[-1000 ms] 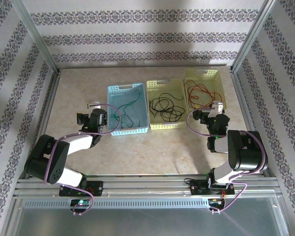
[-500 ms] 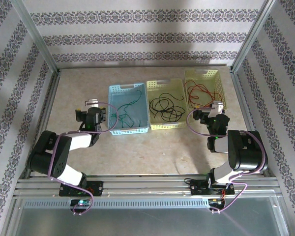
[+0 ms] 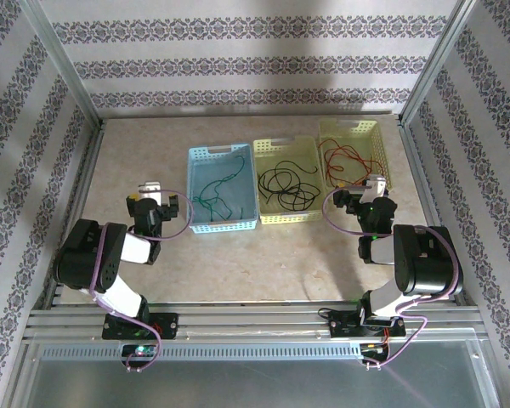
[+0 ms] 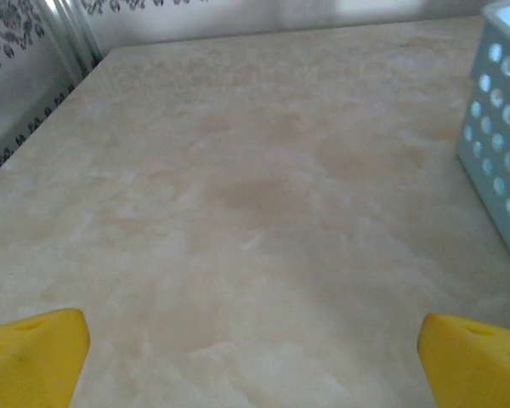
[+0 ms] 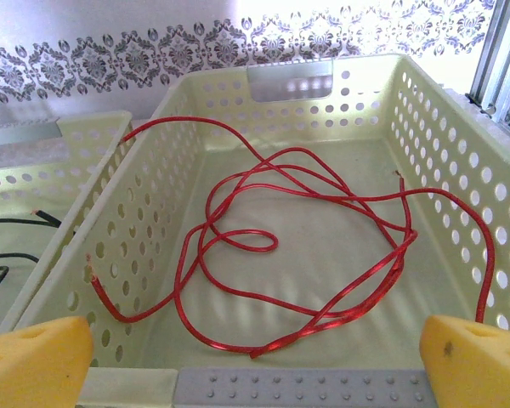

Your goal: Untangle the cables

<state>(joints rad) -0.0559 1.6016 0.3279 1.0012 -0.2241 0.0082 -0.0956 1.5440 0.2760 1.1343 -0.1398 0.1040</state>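
The beige table [image 3: 238, 263] bears a blue basket [image 3: 225, 227], yellow-green basket [image 3: 289, 218] (middle), cream basket [image 3: 348, 125].

Beige marbled table [image 3: 280, 255] w/ floral-striped wallpaper walls [image 3: 238, 59], aluminium frame posts [image 3: 59, 64].

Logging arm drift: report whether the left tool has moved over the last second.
Yes. The left tool has shifted left, away from the light blue perforated plastic basket's left wall.

Robot test cell – beige marbled worktop [image 3: 238, 255], aluminium frame posts [image 3: 61, 64], wallpaper-patterned panels [image 3: 238, 64] – staged lab enclosure, not a home
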